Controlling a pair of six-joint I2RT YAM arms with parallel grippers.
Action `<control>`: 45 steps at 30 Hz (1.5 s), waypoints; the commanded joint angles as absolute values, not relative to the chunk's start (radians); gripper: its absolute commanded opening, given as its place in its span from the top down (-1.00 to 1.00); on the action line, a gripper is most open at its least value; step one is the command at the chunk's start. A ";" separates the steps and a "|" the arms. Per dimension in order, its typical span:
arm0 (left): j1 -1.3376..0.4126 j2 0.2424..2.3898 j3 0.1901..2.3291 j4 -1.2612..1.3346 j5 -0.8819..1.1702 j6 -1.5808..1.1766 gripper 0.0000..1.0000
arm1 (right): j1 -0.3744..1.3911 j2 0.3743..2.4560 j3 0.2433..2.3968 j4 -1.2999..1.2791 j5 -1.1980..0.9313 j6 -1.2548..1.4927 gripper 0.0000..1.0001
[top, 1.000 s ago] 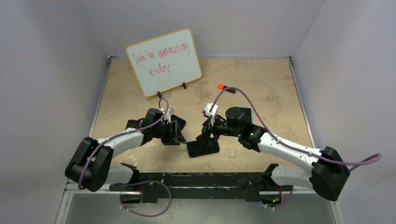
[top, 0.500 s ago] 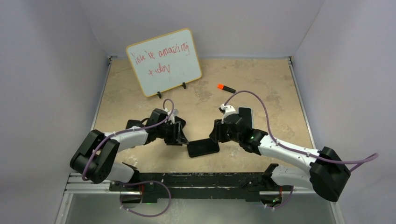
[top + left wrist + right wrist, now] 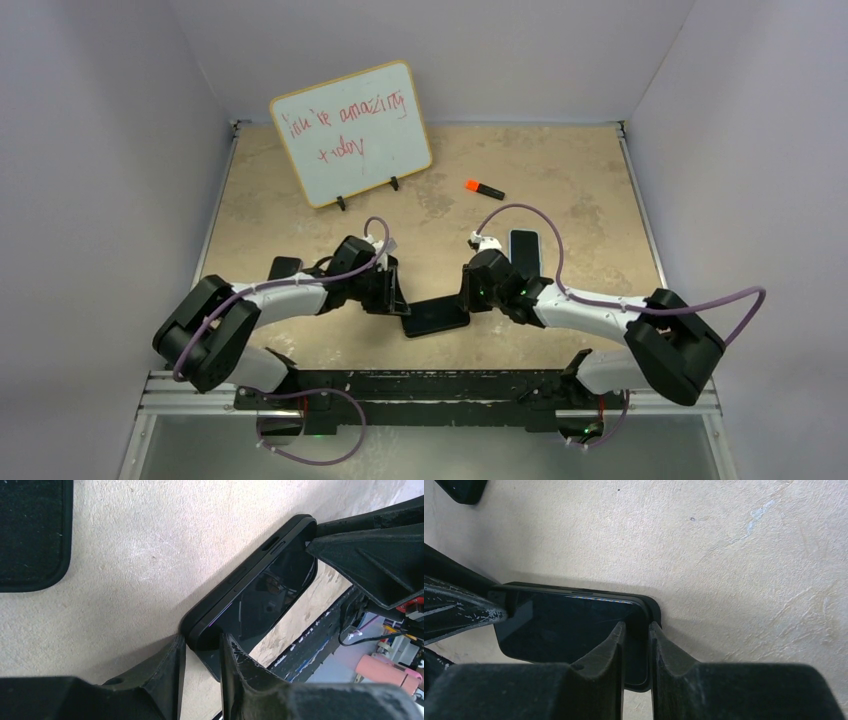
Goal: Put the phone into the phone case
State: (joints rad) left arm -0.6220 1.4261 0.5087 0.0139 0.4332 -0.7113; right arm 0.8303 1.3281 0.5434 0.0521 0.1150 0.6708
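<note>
The phone (image 3: 437, 318) lies flat near the table's front middle, its dark glass (image 3: 265, 587) seated inside the black phone case (image 3: 235, 575). In the right wrist view the screen (image 3: 559, 625) fills the case rim (image 3: 653, 607). My left gripper (image 3: 400, 303) is at the phone's left end. Its jaws (image 3: 202, 639) are closed over that corner, one finger outside the case and one on the glass. My right gripper (image 3: 466, 300) is at the right end, with its jaws (image 3: 636, 626) pinching the case rim the same way.
A whiteboard (image 3: 350, 133) with red writing stands at the back left. An orange-capped marker (image 3: 484, 188) lies behind the arms. One flat black slab (image 3: 522, 247) rests beside the right arm and another (image 3: 285, 266) by the left arm. The black base rail (image 3: 430, 385) runs along the front edge.
Both grippers came down to the phone's ends and narrowed onto it. The right wrist dropped and swung left, which uncovered the black slab behind it.
</note>
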 commanded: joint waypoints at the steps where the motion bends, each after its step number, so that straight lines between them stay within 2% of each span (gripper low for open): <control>1: -0.700 1.427 0.499 0.041 0.409 -0.777 0.49 | 0.834 1.350 0.539 0.022 0.135 0.670 0.58; 3: -0.717 1.404 0.500 0.051 0.407 -0.807 0.49 | 0.834 1.323 0.556 0.004 0.135 0.667 0.53; 8: -0.725 1.299 0.548 -0.044 0.358 -0.819 0.25 | 0.833 1.232 0.645 -0.150 0.195 0.683 0.05; 11: -0.723 1.264 0.610 -0.131 0.307 -0.780 0.11 | 0.834 1.170 0.662 -0.208 0.203 0.738 -0.16; 14: -0.720 1.276 0.689 -0.213 0.246 -0.711 0.01 | 0.834 1.103 0.645 -0.229 0.170 0.823 -0.31; 20: -0.702 1.379 0.801 -0.232 0.229 -0.626 -0.01 | 0.834 1.013 0.585 -0.209 0.100 0.967 -0.52; 29: -0.701 1.515 0.811 -0.138 0.304 -0.558 0.03 | 0.834 0.962 0.406 -0.068 0.077 1.196 -0.54; 45: -0.701 1.505 0.672 -0.084 0.419 -0.597 0.41 | 0.834 1.099 0.367 0.097 0.054 1.336 -0.48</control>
State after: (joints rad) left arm -0.7025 1.5345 0.7010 -0.1265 0.3790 -0.5850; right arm 0.8310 1.0698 0.3508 0.0196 0.0509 1.2938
